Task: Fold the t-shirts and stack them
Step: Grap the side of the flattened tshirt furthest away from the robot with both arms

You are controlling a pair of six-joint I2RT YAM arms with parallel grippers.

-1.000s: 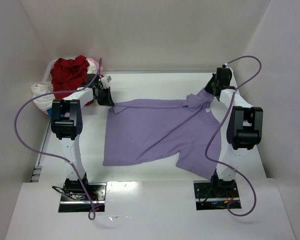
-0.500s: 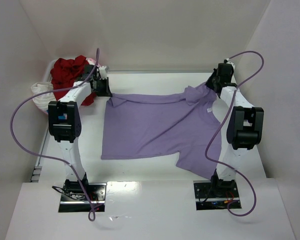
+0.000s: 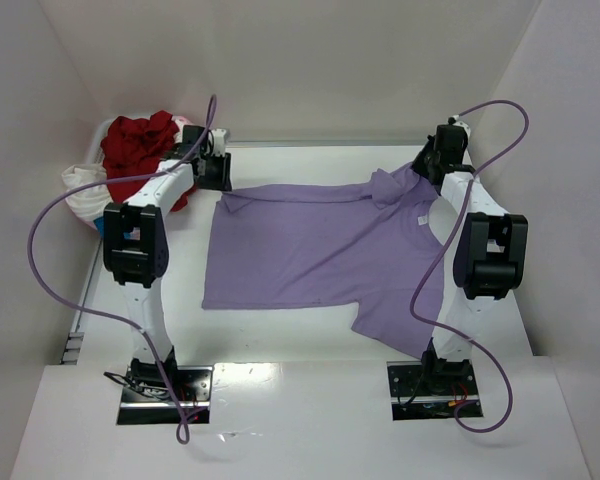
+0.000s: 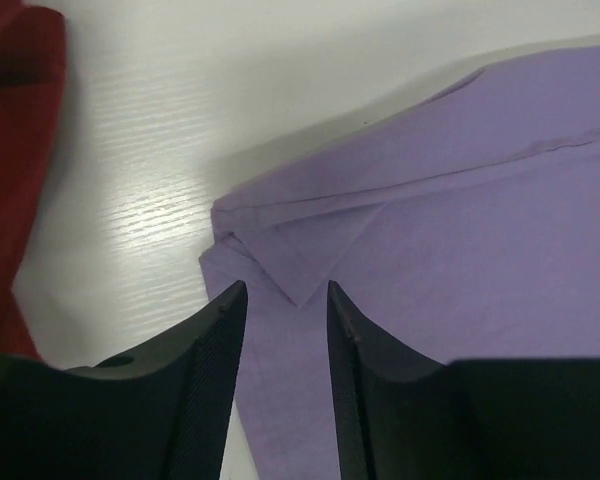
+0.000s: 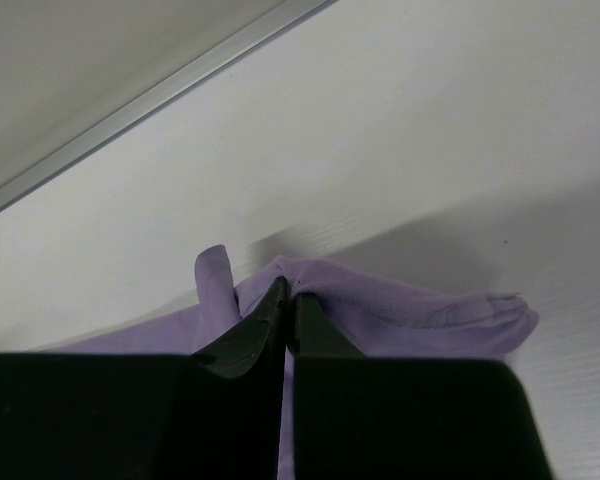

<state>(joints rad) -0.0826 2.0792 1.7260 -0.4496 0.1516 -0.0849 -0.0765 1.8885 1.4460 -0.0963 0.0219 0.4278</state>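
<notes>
pile, far left: red shirt (image 3: 140, 145) and white shirt (image 3: 80, 190) heaped unfolded, likely waiting their turn.
left jaws: parted, gripping nothing, over the purple shirt (image 3: 320, 250)'s far-left corner, which lies flat.
purple shirt: spread mid surface (image 3: 310, 165), far edge fairly straight, looks ready for folding.
right jaws: clenched on the shirt's bunched far-right corner, probably keeping that edge taut.

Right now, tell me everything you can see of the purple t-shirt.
The lavender t-shirt is plain, soft-looking cloth, spread mostly flat on the white table between the arms, with slight creases and one sleeve jutting out at the near right. Its far left corner, with a small folded-over flap, lies beneath the open fingers of the left gripper; contact there is unclear. The right gripper is shut on the bunched far right corner.
</notes>
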